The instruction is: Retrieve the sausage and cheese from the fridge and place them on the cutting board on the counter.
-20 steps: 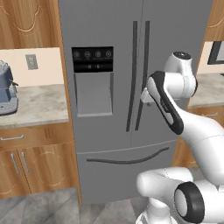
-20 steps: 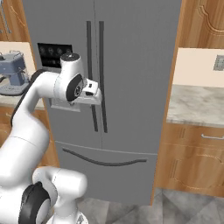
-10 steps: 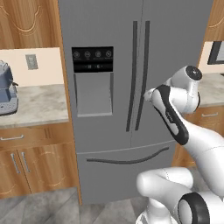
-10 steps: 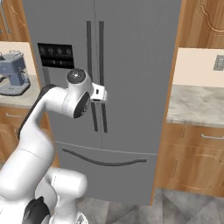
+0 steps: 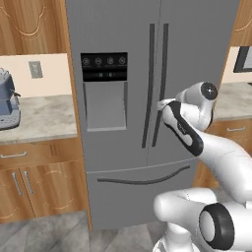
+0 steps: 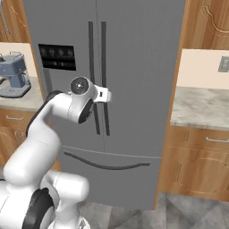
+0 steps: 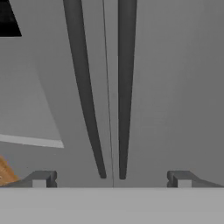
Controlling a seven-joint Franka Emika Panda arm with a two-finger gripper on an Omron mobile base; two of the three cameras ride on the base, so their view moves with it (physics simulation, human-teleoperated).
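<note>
The grey fridge [image 5: 123,29] [image 6: 138,53] stands with both doors shut, so the sausage and the cheese are hidden inside. The cutting board is out of view. My gripper [image 5: 161,105] [image 6: 108,95] hovers just in front of the two dark bar handles [image 5: 147,83] [image 6: 91,76], at about their mid-height. In the hand view the gripper [image 7: 111,178] is open. Its fingertips [image 7: 41,179] stand wide apart with nothing between them. The left handle [image 7: 83,87] and the right handle [image 7: 124,87] run up the middle, either side of the door seam.
A marble counter [image 5: 44,115] over wooden drawers lies left of the fridge, with a blue-grey coffee machine [image 5: 7,101] [image 6: 15,76] on it. Another counter [image 6: 201,107] stretches to the fridge's right. The black dispenser panel [image 5: 103,66] sits on the left door, and the freezer drawer handle [image 5: 142,177] runs below.
The arm has stretched forward and its elbow has dropped. The hand has come closer to the fridge's door handles. The gripper stayed open.
</note>
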